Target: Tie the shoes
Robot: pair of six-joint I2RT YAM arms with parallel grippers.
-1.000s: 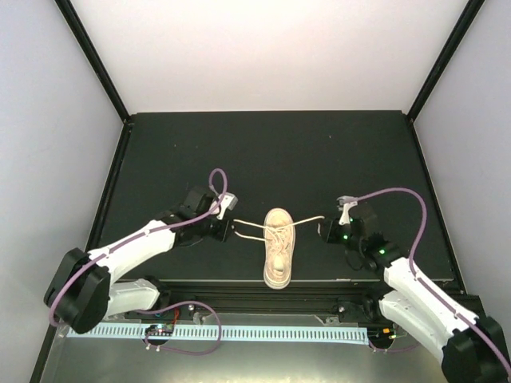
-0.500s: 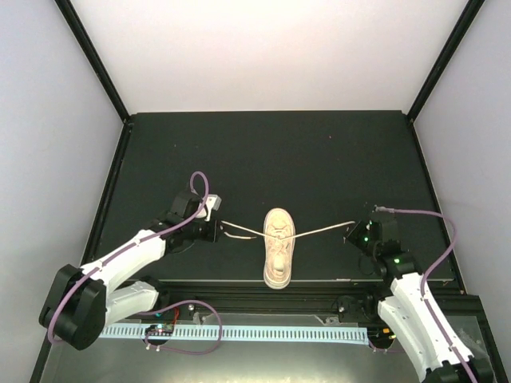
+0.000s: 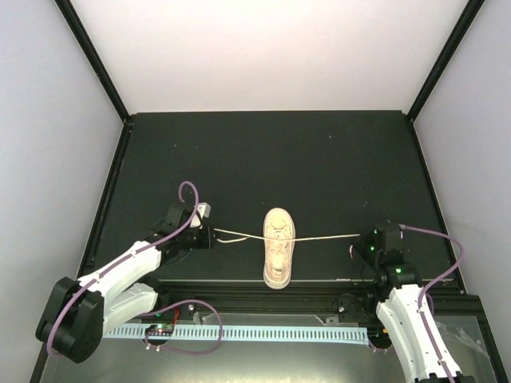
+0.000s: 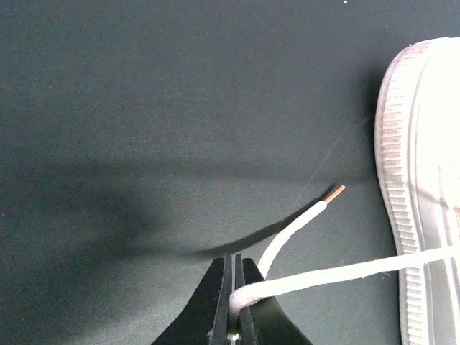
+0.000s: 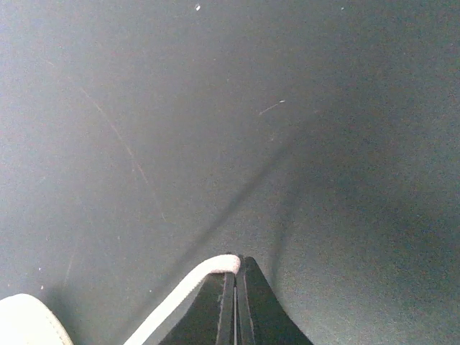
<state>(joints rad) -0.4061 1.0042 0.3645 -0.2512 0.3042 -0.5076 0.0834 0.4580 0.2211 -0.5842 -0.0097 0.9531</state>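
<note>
risk: the thin off-white lace (image 3: 323,237) runs taut on both sides. more outward pull could drag the small beige-pink low-top sneaker (image 3: 279,247) across the dark worktop (image 3: 319,159). it could also slip a lace end free, though the left grip sits well back from the tip. the left tool (image 4: 233,287) is clenched on one end and the right tool (image 5: 236,269) on the other. the sneaker lies between both tools, well apart from each.
</note>
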